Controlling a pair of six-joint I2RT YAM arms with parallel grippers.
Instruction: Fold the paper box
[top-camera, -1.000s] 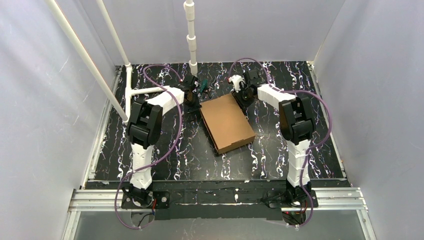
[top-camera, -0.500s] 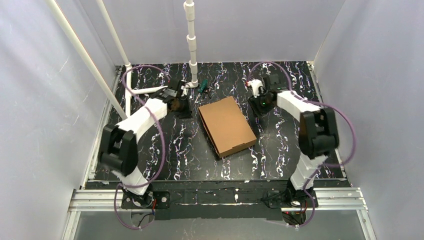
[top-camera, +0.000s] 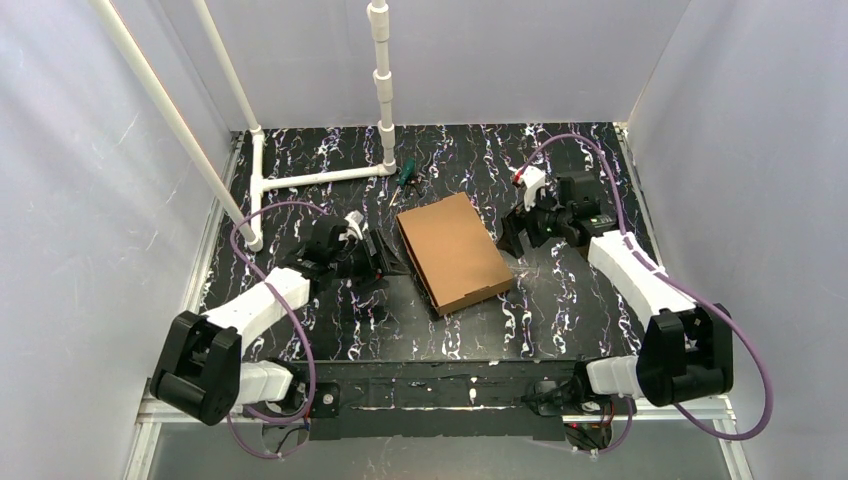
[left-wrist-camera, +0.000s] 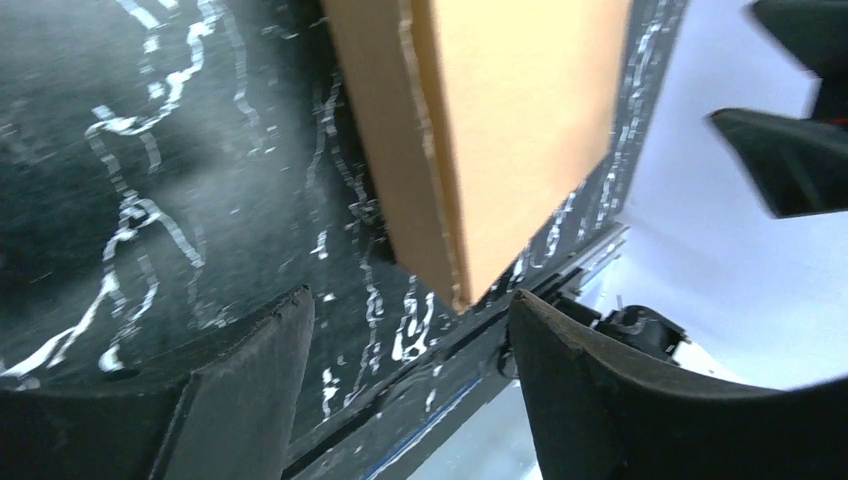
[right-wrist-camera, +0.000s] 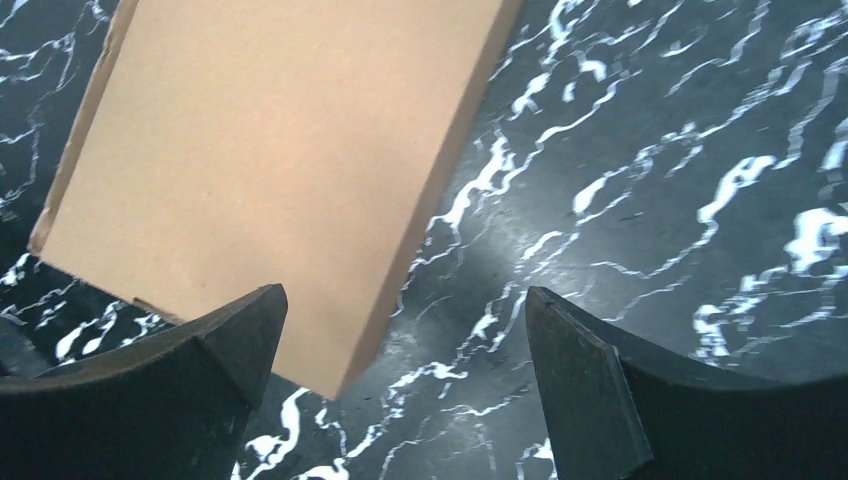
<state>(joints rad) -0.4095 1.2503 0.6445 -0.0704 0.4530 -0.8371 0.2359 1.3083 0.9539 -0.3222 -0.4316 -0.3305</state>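
Note:
The paper box (top-camera: 453, 251) is a closed, shallow brown cardboard box lying flat and slightly askew in the middle of the black marbled table (top-camera: 560, 310). To its left my left gripper (top-camera: 383, 262) stands open and apart from it; the left wrist view shows the paper box (left-wrist-camera: 480, 130) beyond the empty jaws (left-wrist-camera: 410, 330). To its right my right gripper (top-camera: 512, 235) is open too, close to the middle of the box's right side but not touching. In the right wrist view the paper box (right-wrist-camera: 270, 160) lies ahead and to the left of the wide, empty jaws (right-wrist-camera: 405, 325).
A white pipe frame (top-camera: 310, 180) lies on the table at the back left, with an upright white pole (top-camera: 384, 90) behind. A small green-handled tool (top-camera: 404, 174) lies just behind the box. White walls enclose three sides.
Both arms have drawn back from the box's far corners toward me and outward. Both grippers have opened wider. The box has stayed in place.

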